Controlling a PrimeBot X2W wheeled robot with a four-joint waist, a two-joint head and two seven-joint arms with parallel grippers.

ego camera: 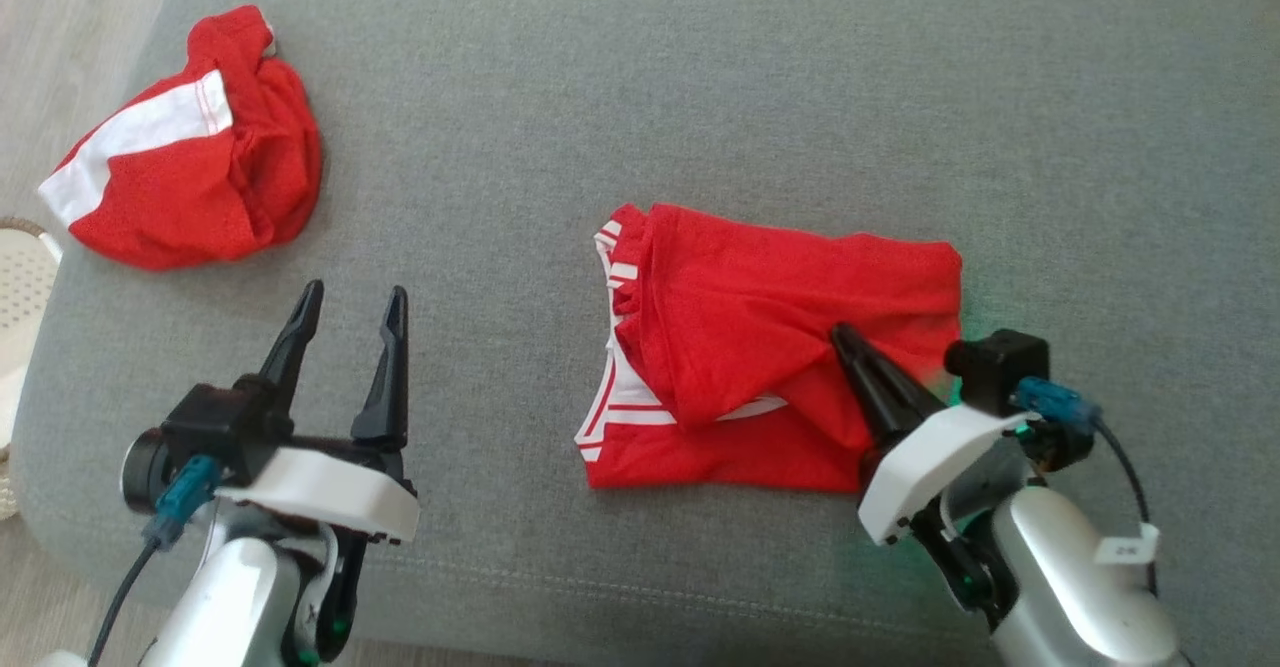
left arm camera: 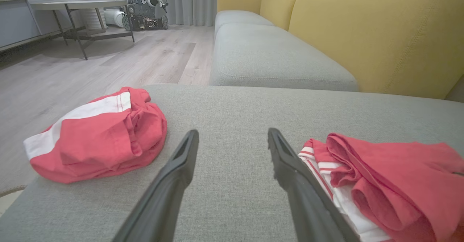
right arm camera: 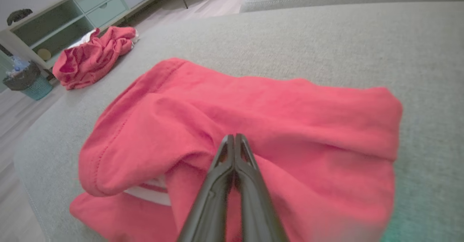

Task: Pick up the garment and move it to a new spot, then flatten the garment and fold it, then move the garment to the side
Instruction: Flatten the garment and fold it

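Right hand (ego camera: 842,337): fingers pressed together with no gap, tips down on a raised fold at the near right of the garment (ego camera: 760,347); cloth truly pinched or merely lying under them, impossible to tell.
Left hand (ego camera: 355,292): spread wide, holding nothing, poised above the bare cushion (ego camera: 700,97), left of the garment.
Garment position: middle-right of the grey cushion, lying doubled over, white striped trim peeking out at its left edge.
Step in hand: probably pulling the top flap toward the near side to straighten the fold, not settled by the look alone.
Doing it well: confirm a real bite of cloth before pulling. Pull slowly and low. Bring the left hand to the trim edge to keep the layers from falling open. Steer clear of the second red garment (ego camera: 200,167).
Second red garment: bunched at the far left of the cushion, well apart.
Hard to make out: layers under the top flap hidden; garment's right edge blurred in the right wrist view; pale basket (ego camera: 20,277) cut off at the left border.
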